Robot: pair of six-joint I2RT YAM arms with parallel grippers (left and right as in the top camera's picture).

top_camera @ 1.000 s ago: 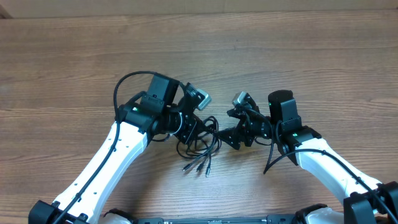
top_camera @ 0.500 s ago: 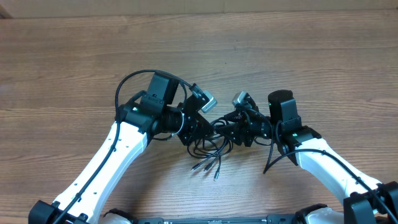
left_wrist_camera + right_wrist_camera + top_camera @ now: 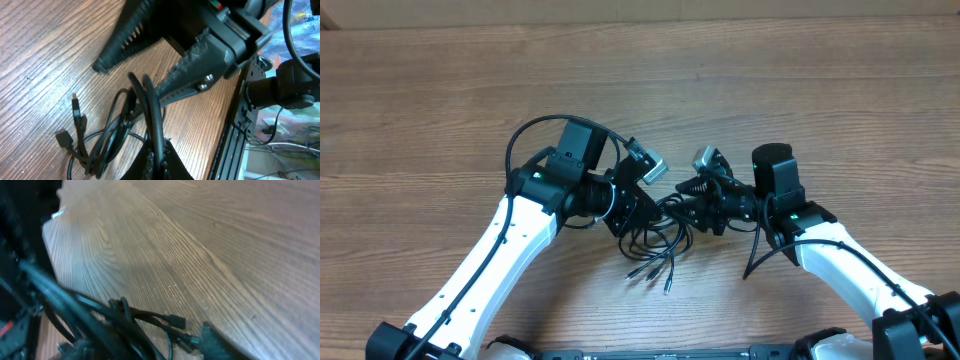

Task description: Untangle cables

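overhead, we see a loose tangle of thin black flexible cables (image 3: 655, 238) lying on the brown wood-grain table (image 3: 800, 90), with a few small plug ends (image 3: 650, 270) fanned out toward the near edge. the left gripper (image 3: 632, 210) sits at the tangle's left side. from the left wrist view, we see its fingers pinching a couple of strands that rise in a loop off the wood. the right gripper (image 3: 693, 207) meets the tangle from the right. the left wrist view shows its two black tapered fingers (image 3: 127, 37) spread apart with bare table between them, the lower one just beside the top of the loop. the right wrist view is blurred, and we make out only strands and one plug on the table.
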